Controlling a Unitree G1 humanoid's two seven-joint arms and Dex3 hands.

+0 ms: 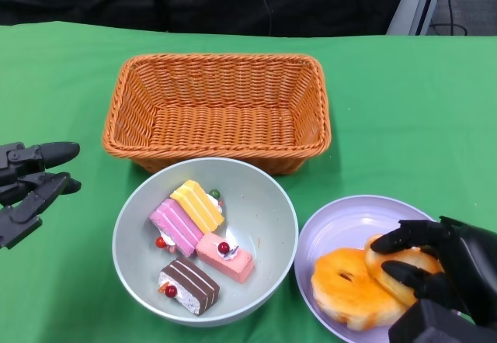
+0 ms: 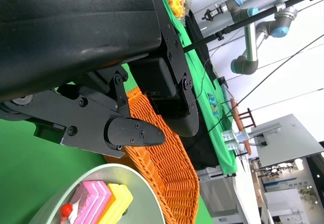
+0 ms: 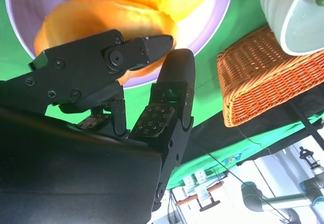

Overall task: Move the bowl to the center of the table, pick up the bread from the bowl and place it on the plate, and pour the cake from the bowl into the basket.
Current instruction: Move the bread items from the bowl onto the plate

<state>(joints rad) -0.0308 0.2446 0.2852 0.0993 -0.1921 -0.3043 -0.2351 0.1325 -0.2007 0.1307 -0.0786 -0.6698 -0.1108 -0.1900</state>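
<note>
The grey-green bowl [image 1: 128, 219] stands at the front middle of the green table and holds several cake slices: yellow [image 1: 198, 203], pink [image 1: 177, 226], rose [image 1: 225, 256] and chocolate [image 1: 190, 285]. To its right the lilac plate [image 1: 349, 215] carries two orange breads. One bread [image 1: 345, 289] lies free. My right hand [image 1: 446, 269] is opening at the other bread [image 1: 408, 259], which rests on the plate. The right wrist view shows the fingers [image 3: 167, 82] curled over that bread [image 3: 66, 24]. My left hand [image 1: 31, 180] hovers open at the left edge, well apart from the bowl.
The orange wicker basket [image 1: 217, 106] stands just behind the bowl, its front wall almost touching the bowl's rim. The left wrist view shows the basket [image 2: 162, 158] and the bowl [image 2: 76, 188] beyond my left hand [image 2: 131, 117]. Robot arms and frames stand past the table.
</note>
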